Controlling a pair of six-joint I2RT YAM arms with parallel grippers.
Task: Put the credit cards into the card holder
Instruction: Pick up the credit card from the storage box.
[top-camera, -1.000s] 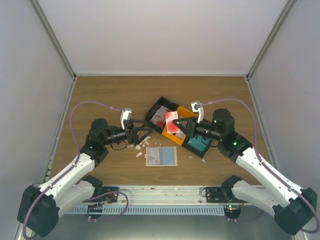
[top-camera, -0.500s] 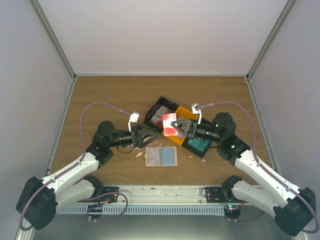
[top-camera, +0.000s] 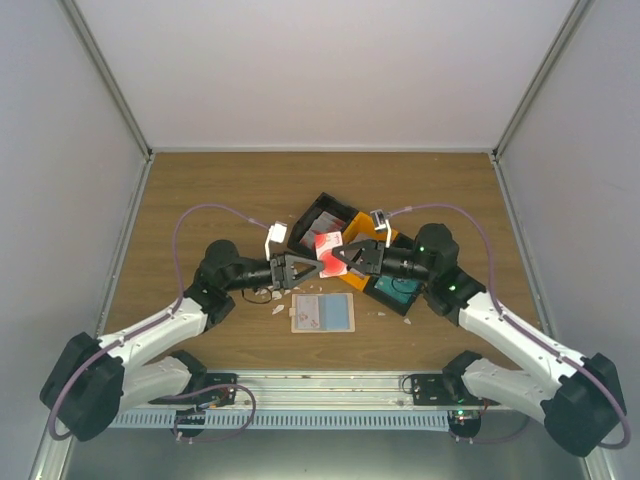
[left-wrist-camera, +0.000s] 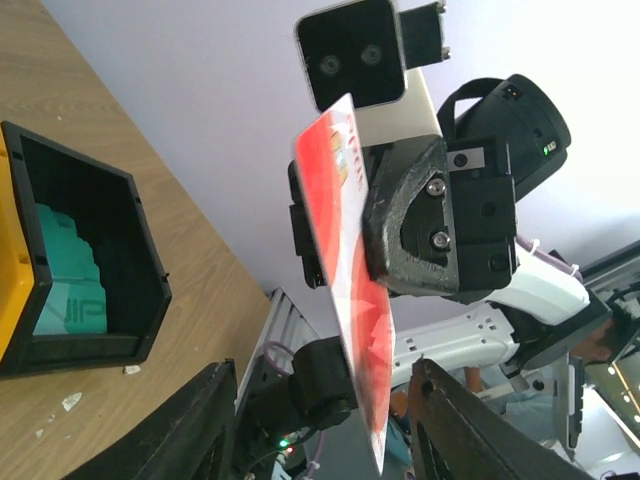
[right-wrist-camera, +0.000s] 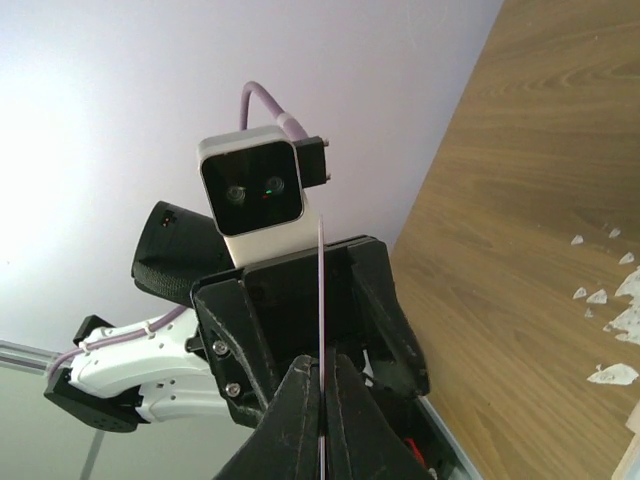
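Right gripper (top-camera: 341, 254) is pinching a red-blotched credit card (top-camera: 327, 246) edge-up in mid-air. Left gripper (top-camera: 314, 266) is straddling it, jaws apart, likely a handover for regripping, with the card holder (top-camera: 322, 312) lying just near of both.

Above the tray (top-camera: 306, 220), the red-blotched card (top-camera: 327, 245) hides part of its middle bin. In the left wrist view the tray is cut off at the left edge.
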